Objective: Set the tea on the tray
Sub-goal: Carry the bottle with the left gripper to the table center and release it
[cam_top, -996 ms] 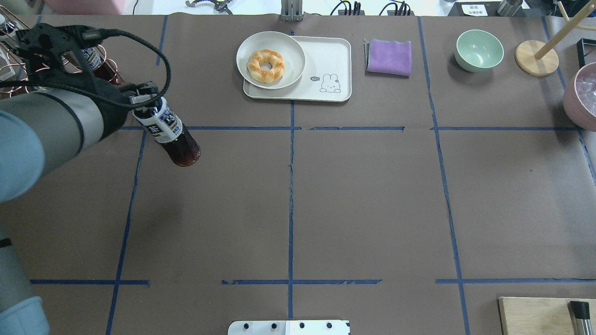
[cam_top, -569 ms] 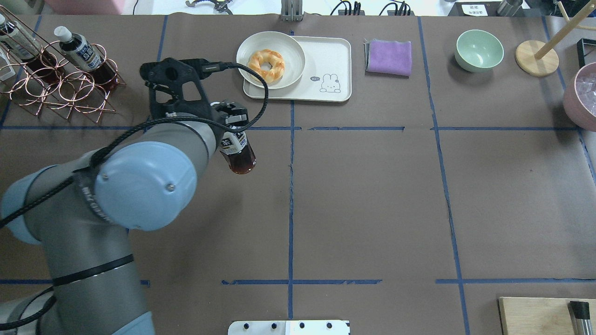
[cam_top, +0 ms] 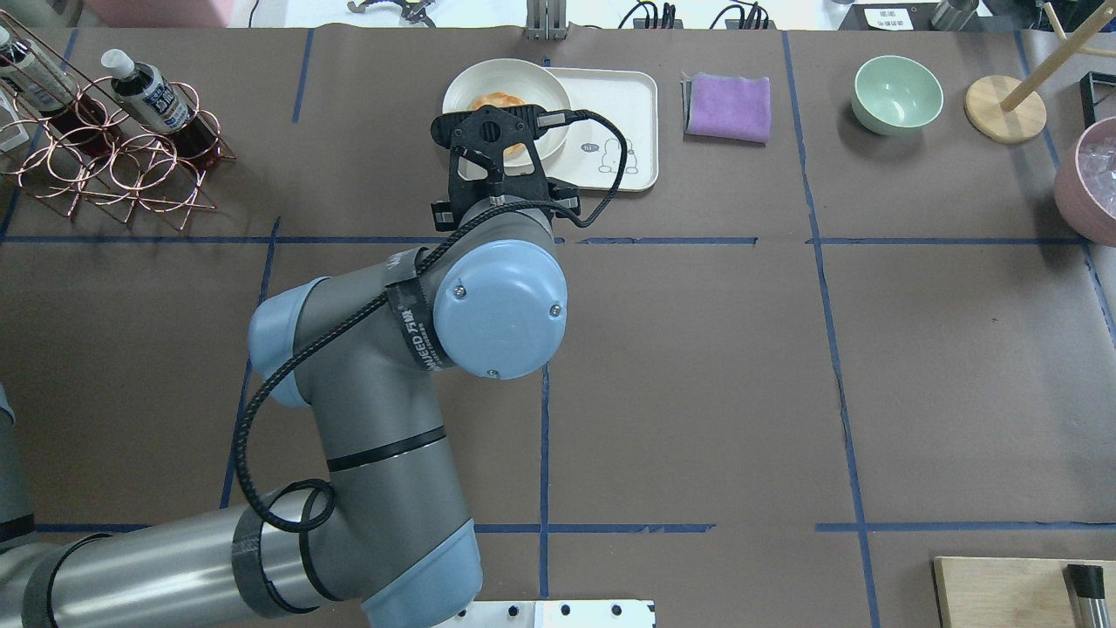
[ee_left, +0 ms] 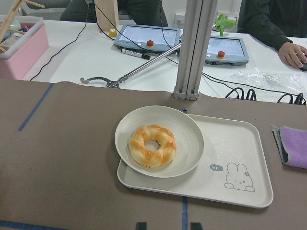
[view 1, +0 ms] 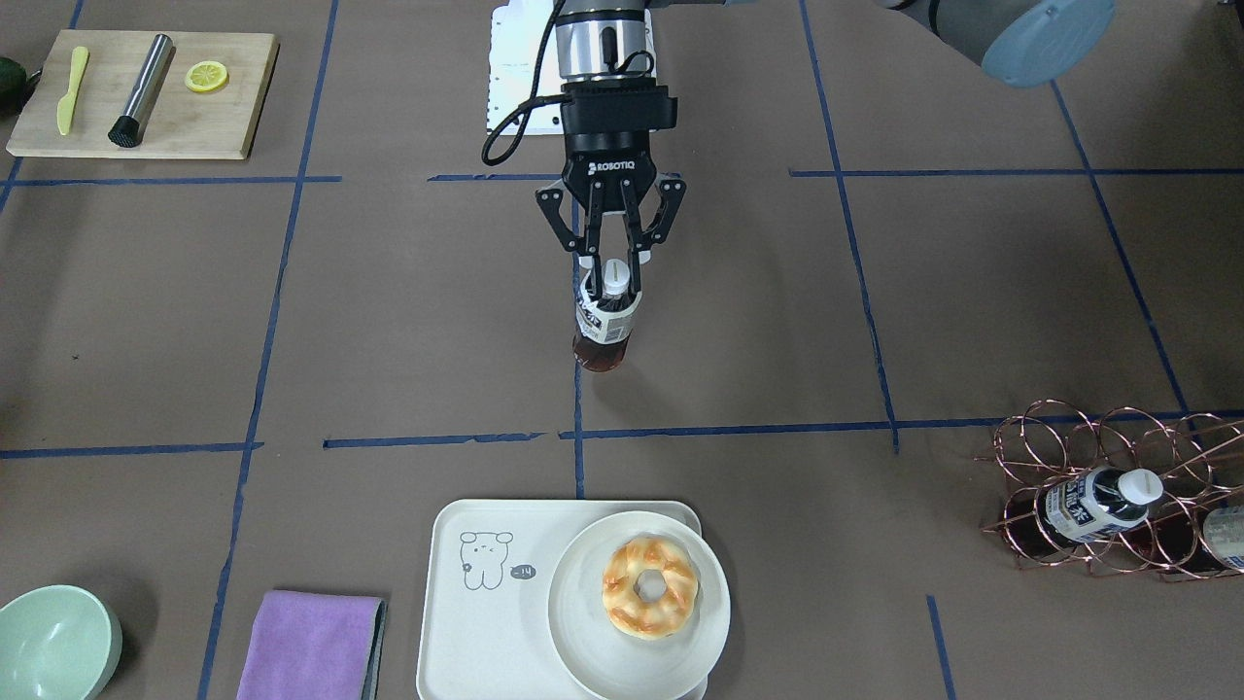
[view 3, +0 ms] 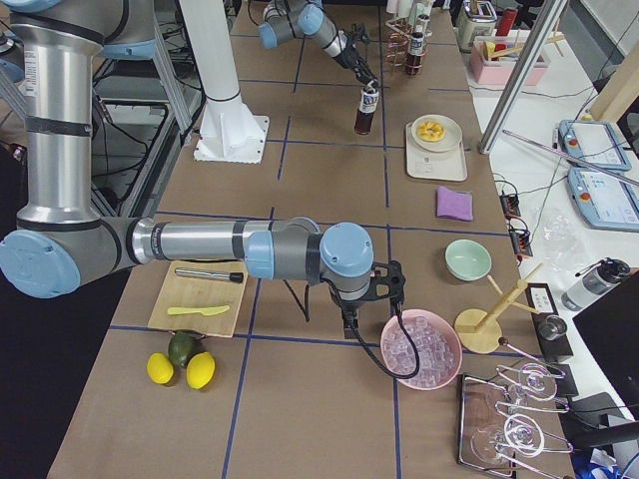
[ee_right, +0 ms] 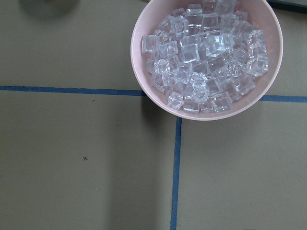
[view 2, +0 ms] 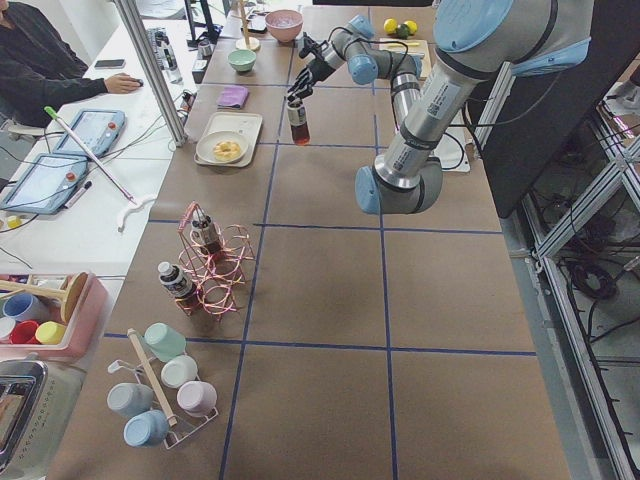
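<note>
**Bottle orientation.** The tea hangs with its long axis near vertical, white cap up and dark base down. The left fingers are clenched on its neck, one on each side of the cap. In the side views, the base appears to be clear of the surface.

**Position.** The bottle sits over the central blue tape line, on the robot's side of the tray and well apart from it. A crosswise tape line lies between the two.

**Clearance.** You have bare surface between the bottle and the tray's near rim. On the tray, a round plate carrying a doughnut covers the half toward the robot's left. The half with the rabbit drawing is bare. A purple cloth lies just beside the tray on the robot's right. A copper wire rack with more bottles stands well off to the robot's left.

**Right arm.** The right fingers hang beside a pink bowl of ice. They are released.

**Surroundings.** The surface is brown paper gridded with blue tape. Beyond the tray stand an aluminium post and a white desk with control tablets.
</note>
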You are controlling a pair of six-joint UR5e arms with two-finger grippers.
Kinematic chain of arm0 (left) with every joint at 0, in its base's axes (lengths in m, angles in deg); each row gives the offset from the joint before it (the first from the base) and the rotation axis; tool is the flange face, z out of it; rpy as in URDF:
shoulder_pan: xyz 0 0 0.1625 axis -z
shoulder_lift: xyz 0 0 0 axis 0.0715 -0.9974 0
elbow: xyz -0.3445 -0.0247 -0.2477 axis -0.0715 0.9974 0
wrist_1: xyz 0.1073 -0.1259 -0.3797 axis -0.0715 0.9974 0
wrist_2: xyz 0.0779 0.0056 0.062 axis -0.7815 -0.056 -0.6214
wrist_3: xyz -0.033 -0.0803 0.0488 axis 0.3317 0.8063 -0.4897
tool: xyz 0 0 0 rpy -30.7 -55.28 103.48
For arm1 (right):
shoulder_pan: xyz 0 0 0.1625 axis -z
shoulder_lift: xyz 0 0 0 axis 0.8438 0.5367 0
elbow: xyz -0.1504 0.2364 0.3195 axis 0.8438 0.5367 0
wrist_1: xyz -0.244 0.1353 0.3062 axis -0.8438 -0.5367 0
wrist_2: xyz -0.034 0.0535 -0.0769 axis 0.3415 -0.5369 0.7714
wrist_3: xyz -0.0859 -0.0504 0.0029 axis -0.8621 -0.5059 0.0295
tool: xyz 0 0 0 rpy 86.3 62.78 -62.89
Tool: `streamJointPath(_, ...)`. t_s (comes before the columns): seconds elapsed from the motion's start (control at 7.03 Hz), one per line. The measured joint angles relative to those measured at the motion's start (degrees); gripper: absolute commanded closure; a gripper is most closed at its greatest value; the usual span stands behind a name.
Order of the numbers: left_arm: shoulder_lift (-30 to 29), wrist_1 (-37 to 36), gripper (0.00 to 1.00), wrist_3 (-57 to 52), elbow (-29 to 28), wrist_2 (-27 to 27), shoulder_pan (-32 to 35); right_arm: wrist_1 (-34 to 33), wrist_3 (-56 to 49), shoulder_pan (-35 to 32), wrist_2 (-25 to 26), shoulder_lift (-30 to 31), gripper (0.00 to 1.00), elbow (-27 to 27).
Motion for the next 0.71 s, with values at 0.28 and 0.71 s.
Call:
streamJointPath(0.28, -0.62, 1.04, 1.00, 0.60, -2.27, -0.15, -0.03, 0.00, 0.00, 0.00, 0.00, -0.04, 0.00, 0.08)
streamJointPath(0.71, -0.45, 1.18, 1.00, 0.70, -2.59, -0.21, -0.76, 0.00, 0.00, 0.00, 0.00, -0.16, 0.00, 0.25)
